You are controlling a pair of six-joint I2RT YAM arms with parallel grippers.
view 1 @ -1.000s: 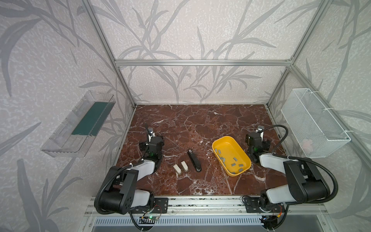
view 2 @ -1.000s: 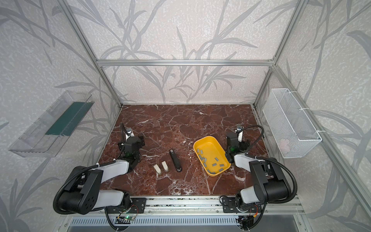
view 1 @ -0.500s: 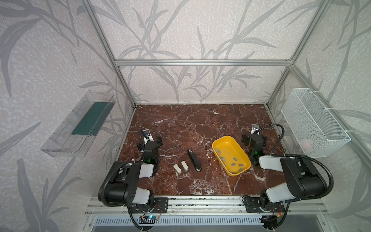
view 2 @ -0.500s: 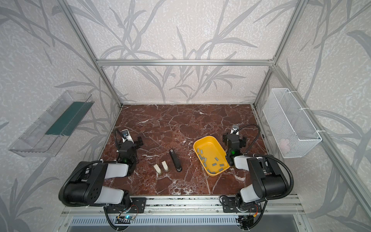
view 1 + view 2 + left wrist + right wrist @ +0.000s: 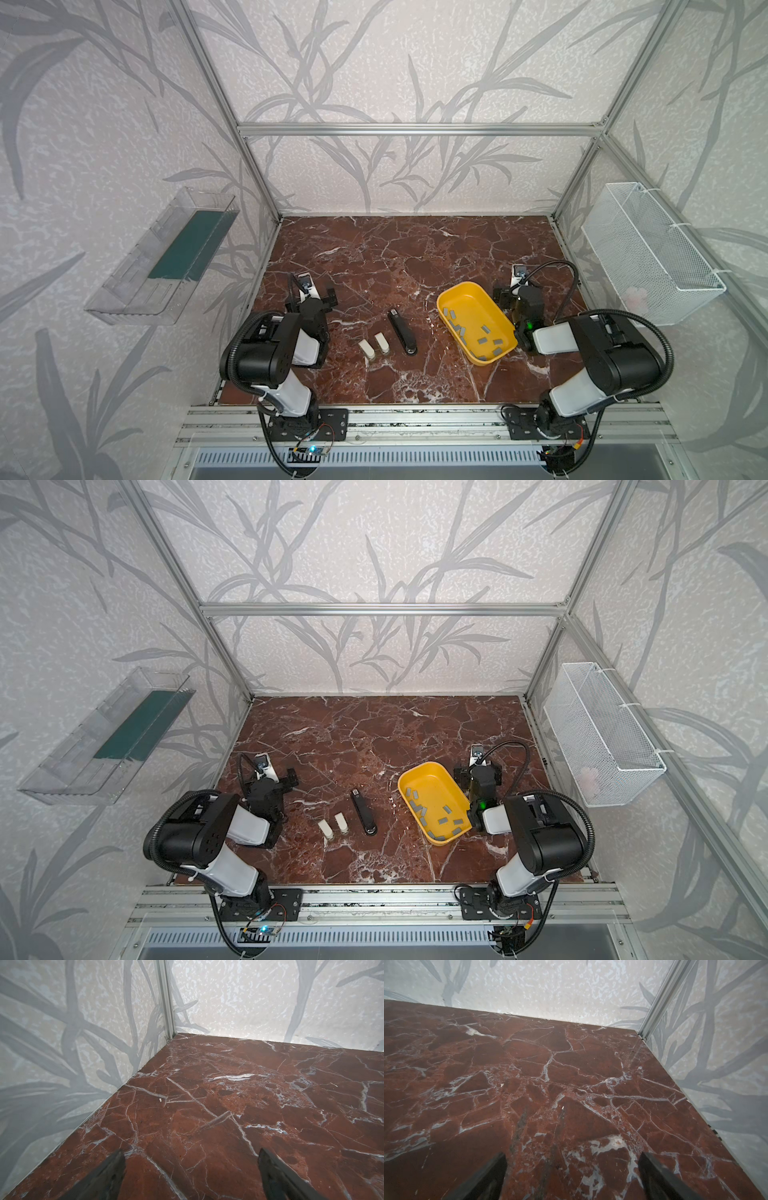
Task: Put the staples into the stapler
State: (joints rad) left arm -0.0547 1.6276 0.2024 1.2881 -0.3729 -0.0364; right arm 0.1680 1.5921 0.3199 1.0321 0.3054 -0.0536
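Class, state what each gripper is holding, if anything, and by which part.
Nothing is held: the left gripper and the right gripper both stand open and empty.

The tray point(image 5: 467, 301) is smooth yellow plastic, the staples point(image 5: 482, 340) dull grey metal, the tabletop point(image 5: 395, 257) veined marble.

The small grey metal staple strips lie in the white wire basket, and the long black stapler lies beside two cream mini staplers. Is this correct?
Not the place: the small grey staple strips lie in the yellow plastic tray, as both top views show. The long black stapler does lie beside the two cream mini staplers.
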